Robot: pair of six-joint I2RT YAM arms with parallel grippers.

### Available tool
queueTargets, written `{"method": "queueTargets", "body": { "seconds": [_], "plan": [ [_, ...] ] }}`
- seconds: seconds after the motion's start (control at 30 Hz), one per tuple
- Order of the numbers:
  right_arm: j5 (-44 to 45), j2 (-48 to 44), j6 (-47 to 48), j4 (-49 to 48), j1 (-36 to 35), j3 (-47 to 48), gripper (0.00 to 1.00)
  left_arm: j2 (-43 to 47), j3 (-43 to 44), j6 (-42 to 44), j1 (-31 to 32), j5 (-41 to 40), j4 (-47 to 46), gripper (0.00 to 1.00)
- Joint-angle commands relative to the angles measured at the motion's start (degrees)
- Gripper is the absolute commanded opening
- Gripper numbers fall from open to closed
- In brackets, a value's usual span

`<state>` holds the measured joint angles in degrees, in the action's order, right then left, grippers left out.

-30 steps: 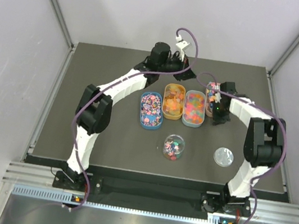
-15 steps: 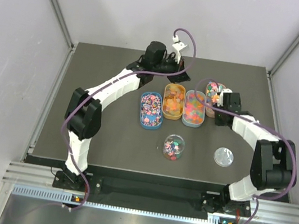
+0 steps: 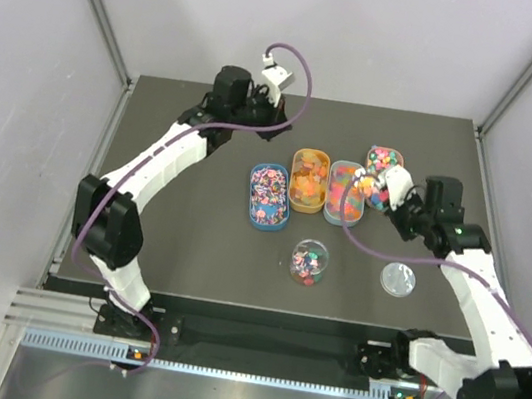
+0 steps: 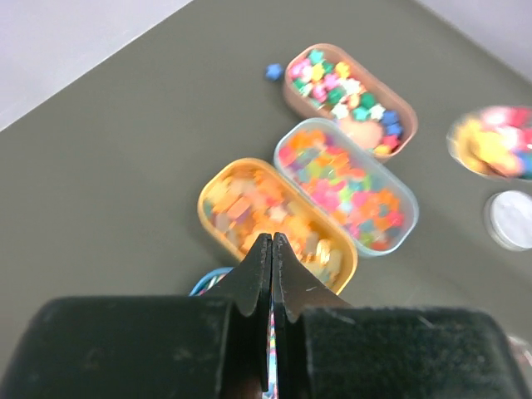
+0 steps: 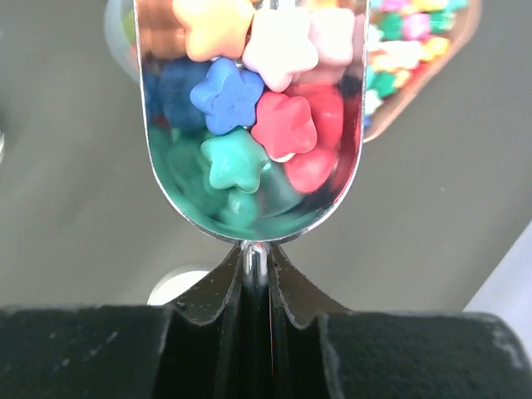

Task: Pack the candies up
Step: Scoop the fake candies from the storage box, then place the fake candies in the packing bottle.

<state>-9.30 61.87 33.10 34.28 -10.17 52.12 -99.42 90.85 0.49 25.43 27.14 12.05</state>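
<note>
Right pincer [image 5: 255,270] grips the metal scoop [image 5: 199,208], star candies [image 5: 226,96] heaped just ahead; any tilt could spill them onto the desk [image 5: 66,208].

the left gripper [image 4: 272,243] is reaching in from the bottom edge, its fingers [image 4: 252,283] pressing flat together, their tips overlapping the near end of the orange tray [image 4: 203,204]. orange-toned candies [image 4: 249,208] are filling that tray. touching the orange tray's right side, a pale blue tray [image 4: 281,152] is holding bright mixed pieces, and beyond it a pink-brown tray [image 4: 378,79] is holding star shapes. a loose blue star [image 4: 273,71] is lying on the tabletop [image 4: 108,166] beyond the orange tray. well right of the orange tray, a blurred scoop of candies is hanging in the air and a round lid [image 4: 511,220] is sitting. a blue rim [image 4: 209,280] is peeking out below the orange tray.
</note>
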Motion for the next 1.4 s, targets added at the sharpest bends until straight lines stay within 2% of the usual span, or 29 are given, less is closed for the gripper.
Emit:
{"method": "queueTargets", "body": {
  "seconds": [0.0,0.13,0.27,0.53,0.63,1.2,1.37],
  "plan": [
    [-8.71,-5.34,14.43,11.41,-0.81,-0.44,0.0,5.45,-3.56,3.64,-0.21,-2.52,-0.1,0.0],
    [-12.93,-8.43,21.89,17.47,-1.07,-1.05,0.0,8.18,-7.17,3.64,-0.47,-4.19,0.25,0.0],
    [-13.11,-8.96,26.12,20.63,-1.51,-1.67,0.0,9.94,-8.93,5.31,-1.17,-5.86,1.39,0.0],
    [-9.6,-8.6,40.18,28.03,-5.28,-0.53,0.0,9.68,-9.11,6.36,-2.05,-7.09,2.19,0.0],
    [-7.32,-7.82,42.13,29.52,-7.75,0.26,0.0,9.33,-9.46,5.75,-2.49,-7.18,0.96,0.0],
    [6.48,2.55,37.57,32.07,-22.33,8.61,0.0,11.26,-14.64,2.94,-4.42,-5.6,-4.75,0.0],
    [11.58,5.1,36.86,34.09,-24.45,10.46,0.0,12.67,-16.67,1.62,-5.39,-5.08,-7.39,0.0]
  ]
}}
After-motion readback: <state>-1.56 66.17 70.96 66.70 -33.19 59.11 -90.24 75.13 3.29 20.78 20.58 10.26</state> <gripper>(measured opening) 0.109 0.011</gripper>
